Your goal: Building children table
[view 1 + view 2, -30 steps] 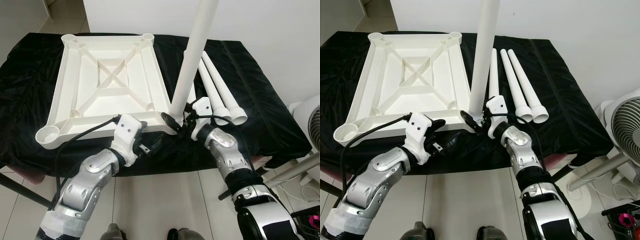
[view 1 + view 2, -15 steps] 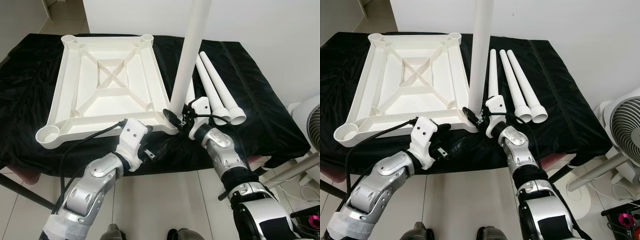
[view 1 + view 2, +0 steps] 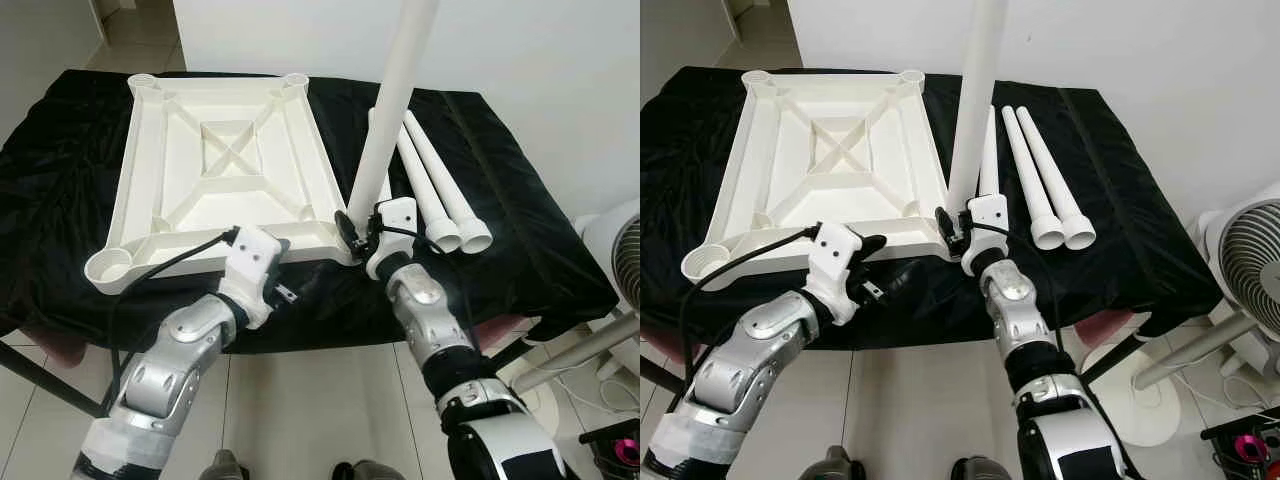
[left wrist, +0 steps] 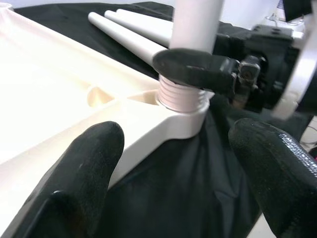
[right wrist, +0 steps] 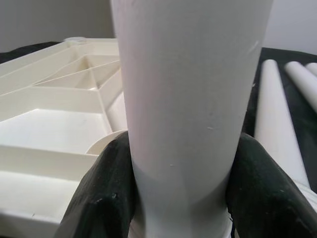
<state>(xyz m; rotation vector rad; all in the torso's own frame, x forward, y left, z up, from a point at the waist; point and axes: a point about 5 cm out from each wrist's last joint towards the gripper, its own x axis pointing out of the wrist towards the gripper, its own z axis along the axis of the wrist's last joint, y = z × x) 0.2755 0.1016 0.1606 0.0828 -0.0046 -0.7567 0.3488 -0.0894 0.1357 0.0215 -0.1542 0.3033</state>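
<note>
Black cloth (image 3: 520, 230) | spare legs (image 3: 440, 195) beside right end effector (image 3: 352, 232) pinching leg (image 3: 385, 150) | left end effector (image 3: 290, 290) spread

The upright leg (image 3: 392, 120), clamped low by the right hand (image 3: 352, 232), blocks the near right corner socket of the upturned tabletop (image 3: 225, 175). The left hand (image 3: 300, 283), fingers spread, hangs over the table by that corner. Three loose legs (image 3: 440, 195) crowd the cloth beside it; the near left socket (image 3: 108, 268) looks unobstructed.

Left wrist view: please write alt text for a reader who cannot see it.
The right gripper clamps a white table leg whose threaded end sits in a corner socket of the upturned white tabletop. The left gripper's open black fingers frame that corner.
</note>
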